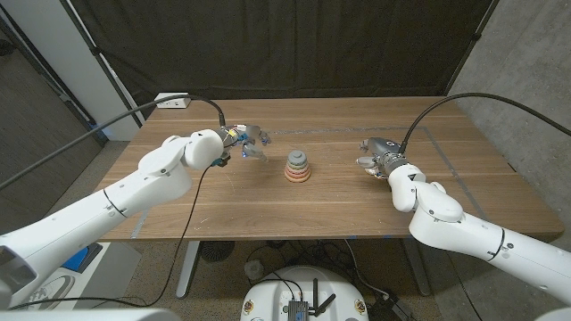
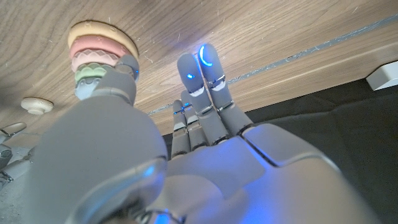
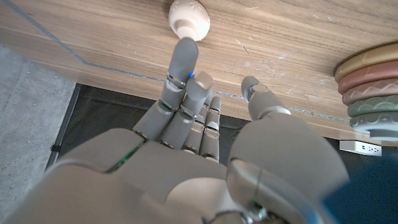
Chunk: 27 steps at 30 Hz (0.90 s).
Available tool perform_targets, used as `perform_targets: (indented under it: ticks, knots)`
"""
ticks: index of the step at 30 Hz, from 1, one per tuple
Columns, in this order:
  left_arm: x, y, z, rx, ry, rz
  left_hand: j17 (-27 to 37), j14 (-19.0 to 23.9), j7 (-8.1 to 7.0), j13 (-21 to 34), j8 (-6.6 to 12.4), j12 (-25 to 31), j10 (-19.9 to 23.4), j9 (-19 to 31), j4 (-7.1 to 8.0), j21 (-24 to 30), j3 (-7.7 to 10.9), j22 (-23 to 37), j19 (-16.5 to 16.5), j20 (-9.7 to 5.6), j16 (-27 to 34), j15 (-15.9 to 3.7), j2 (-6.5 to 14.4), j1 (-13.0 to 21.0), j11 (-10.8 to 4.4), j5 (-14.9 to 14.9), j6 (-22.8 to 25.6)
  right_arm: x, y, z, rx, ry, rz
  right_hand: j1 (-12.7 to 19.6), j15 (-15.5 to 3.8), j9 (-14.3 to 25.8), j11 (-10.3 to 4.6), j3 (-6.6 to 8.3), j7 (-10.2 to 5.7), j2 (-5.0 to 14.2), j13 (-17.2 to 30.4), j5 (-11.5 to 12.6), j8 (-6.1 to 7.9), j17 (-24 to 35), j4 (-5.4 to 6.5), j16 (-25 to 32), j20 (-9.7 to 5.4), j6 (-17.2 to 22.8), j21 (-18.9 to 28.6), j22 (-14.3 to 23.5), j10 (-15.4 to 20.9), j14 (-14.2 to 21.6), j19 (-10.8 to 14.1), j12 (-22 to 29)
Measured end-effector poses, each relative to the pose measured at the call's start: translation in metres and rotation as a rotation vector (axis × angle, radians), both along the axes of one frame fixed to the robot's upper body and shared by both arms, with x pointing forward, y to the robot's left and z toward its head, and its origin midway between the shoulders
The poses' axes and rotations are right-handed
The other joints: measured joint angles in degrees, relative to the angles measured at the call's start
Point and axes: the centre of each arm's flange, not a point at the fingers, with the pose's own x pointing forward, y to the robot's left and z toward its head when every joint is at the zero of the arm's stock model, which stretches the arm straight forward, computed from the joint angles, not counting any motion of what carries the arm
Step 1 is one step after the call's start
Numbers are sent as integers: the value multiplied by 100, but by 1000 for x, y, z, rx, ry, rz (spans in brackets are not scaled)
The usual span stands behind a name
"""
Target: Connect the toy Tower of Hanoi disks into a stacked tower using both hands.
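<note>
A tower of stacked disks stands at the middle of the table, widest tan disk at the base, then pink, green and a blue-grey top. It also shows in the left wrist view and the right wrist view. My left hand hovers just left of the tower, fingers stretched out, holding nothing. My right hand is to the tower's right, fingers extended and empty. A small cream cap piece lies on the table just off its fingertips; it is also seen from the left wrist.
A white power strip lies at the table's back left corner, with a black cable passing in front of it. A dark curtain hangs behind the wooden table. Thin tape lines mark the tabletop.
</note>
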Motion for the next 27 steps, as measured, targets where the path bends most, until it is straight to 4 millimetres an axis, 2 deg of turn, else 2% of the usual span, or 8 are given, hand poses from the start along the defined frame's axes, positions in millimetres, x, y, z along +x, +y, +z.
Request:
perform_targets:
  ticks: [7,10,14,27]
  knots:
    - [-4,7,-9,-34,-20,23,17,52,12,8,7,47,60,0,0,0,0,0,0,0,0,-10,31,31,-2,0,96,0,-2,1,-3,-3,4,0,0,22,0,0,0,0,-1,0,0,-5,0,0,0,0,0,0,0,0,0,0]
    - [-5,9,-12,-48,-29,27,17,68,-35,8,7,55,138,1,13,0,13,0,35,-11,0,-2,31,31,-34,0,163,0,-3,1,-3,-4,4,0,0,25,0,0,-3,0,-1,0,0,3,0,0,0,-4,0,0,0,0,0,0]
    - [-6,12,-18,-65,-37,34,16,93,-22,8,54,76,194,1,15,31,49,-1,61,-1,0,-30,49,49,-74,0,235,0,-4,1,-3,-6,6,0,0,25,0,0,-21,0,-1,0,0,1,0,0,0,-22,0,0,0,0,0,0]
    - [-12,27,-34,-136,-72,78,27,154,-71,8,54,99,309,1,8,31,56,-1,92,-10,25,-32,53,53,-67,0,337,-1,-6,3,-3,-15,4,0,0,52,0,0,-21,0,-1,0,0,2,0,0,0,-22,0,0,0,0,0,0]
